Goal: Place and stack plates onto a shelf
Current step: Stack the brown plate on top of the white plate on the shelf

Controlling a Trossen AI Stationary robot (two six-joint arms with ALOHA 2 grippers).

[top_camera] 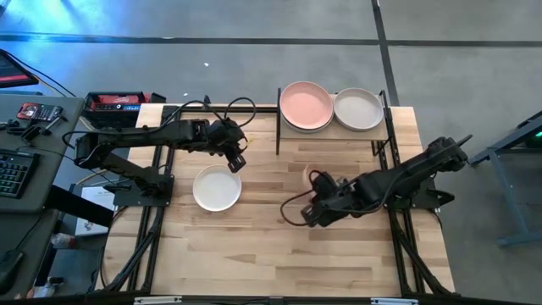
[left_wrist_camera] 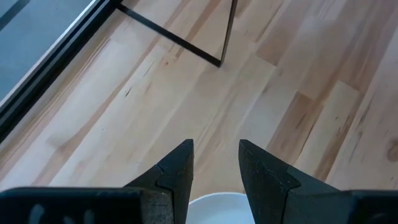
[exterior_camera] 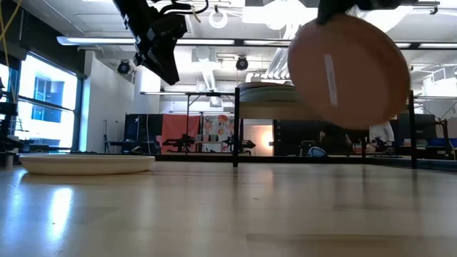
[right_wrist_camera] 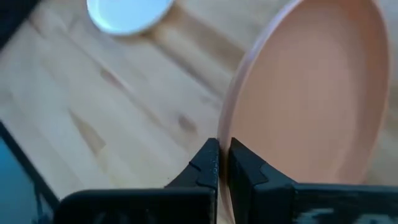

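A salmon pink plate (exterior_camera: 350, 71) hangs in the air over the table's middle, held by my right gripper (right_wrist_camera: 224, 163); in the high view it shows edge-on (top_camera: 310, 174). A white plate (top_camera: 217, 188) lies flat on the table on its base. My left gripper (left_wrist_camera: 214, 163) is open and hovers above that plate's far rim, touching nothing. The shelf (top_camera: 334, 129) stands at the table's far edge. It carries a pink plate (top_camera: 306, 106) on a stack and a white plate (top_camera: 358, 108) beside it. My right gripper pinches the salmon plate's rim (right_wrist_camera: 231, 127) between its two fingers, one on the hollow face and one on the underside. In the low view the plate hangs below the gripper, lifted clear of the table and nearly on edge, with its underside (exterior_camera: 335, 68) toward the table's near edge.
Black shelf posts (exterior_camera: 236, 127) rise at the shelf's corners; one post foot (left_wrist_camera: 221, 61) shows ahead of my left gripper. Bare tabletop (top_camera: 279, 246) stretches along the near side. A desk with a keyboard and tools (top_camera: 25, 127) stands beyond the left edge.
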